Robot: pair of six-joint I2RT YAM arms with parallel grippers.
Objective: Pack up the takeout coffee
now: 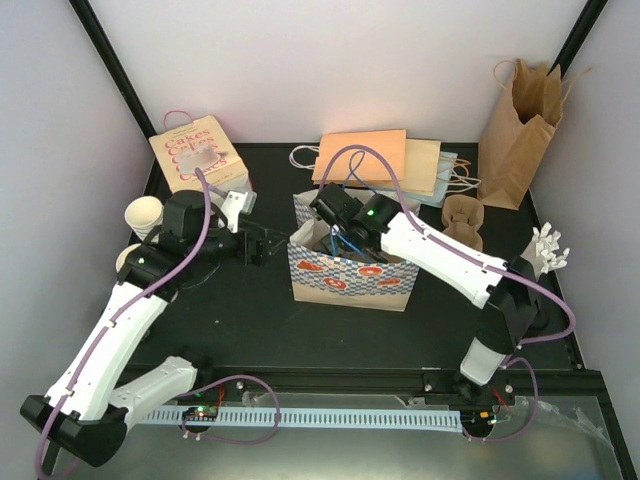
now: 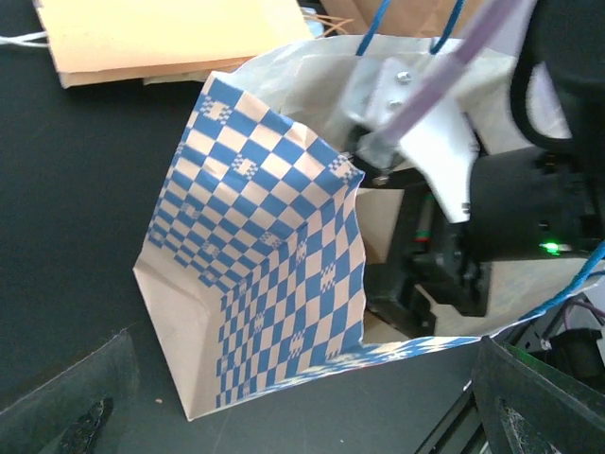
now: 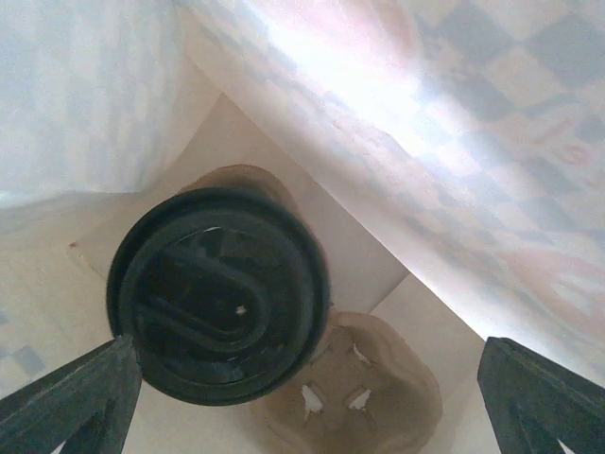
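Observation:
Inside the blue-checked paper bag point(image 1: 350, 275), a takeout coffee cup with a black lid point(image 3: 219, 295) stands in a brown pulp carrier point(image 3: 383, 392). My right gripper point(image 3: 302, 416) hangs open above them, its left fingertip point(image 3: 71, 397) close to the lid's rim and its jaws holding nothing. In the top view its wrist point(image 1: 352, 214) dips into the bag's mouth. My left gripper point(image 1: 262, 246) is open just left of the bag point(image 2: 265, 274), gripping nothing. Two lidless cream cups point(image 1: 145, 214) point(image 1: 127, 258) stand at the table's left edge by the left arm.
A "Cakes" bag point(image 1: 195, 152) stands at the back left. Flat paper bags point(image 1: 375, 160) lie behind the checked bag, and a tall brown bag point(image 1: 518, 125) stands at the back right. Another pulp carrier point(image 1: 465, 220) and a white object point(image 1: 549, 246) lie on the right.

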